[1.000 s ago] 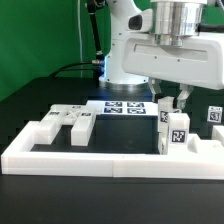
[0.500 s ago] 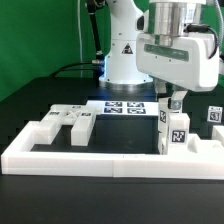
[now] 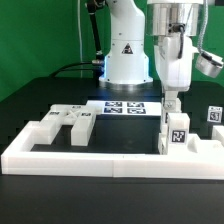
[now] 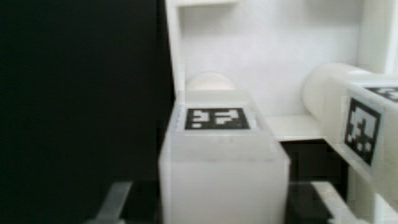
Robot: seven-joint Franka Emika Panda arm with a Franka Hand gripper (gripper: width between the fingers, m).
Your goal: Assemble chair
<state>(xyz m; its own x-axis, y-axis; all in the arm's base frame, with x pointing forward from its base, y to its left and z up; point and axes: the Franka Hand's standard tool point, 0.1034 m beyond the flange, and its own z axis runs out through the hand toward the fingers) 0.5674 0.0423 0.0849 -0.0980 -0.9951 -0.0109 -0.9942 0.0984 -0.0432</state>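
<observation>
An upright white chair part (image 3: pixel 176 132) with square tags stands inside the rail at the exterior view's right. My gripper (image 3: pixel 172 101) comes straight down onto its top. In the wrist view this part (image 4: pixel 221 150) fills the middle, and its top tag faces the camera. It sits in my gripper (image 4: pixel 221 205), between the grey fingers (image 4: pixel 118 200), which are shut on it. A second rounded tagged part (image 4: pixel 356 110) stands close beside it. More white chair parts (image 3: pixel 68 122) lie at the exterior view's left.
A long low white rail (image 3: pixel 110 160) borders the front of the work area. The marker board (image 3: pixel 122 108) lies flat at the back, in front of the arm's base. A small tagged piece (image 3: pixel 213 114) sits at the far right. A block (image 3: pixel 42 132) rests by the rail's left corner.
My hand has turned about its vertical axis above the upright part, from broadside to narrow in the exterior view. The part has turned with my hand where it stood.
</observation>
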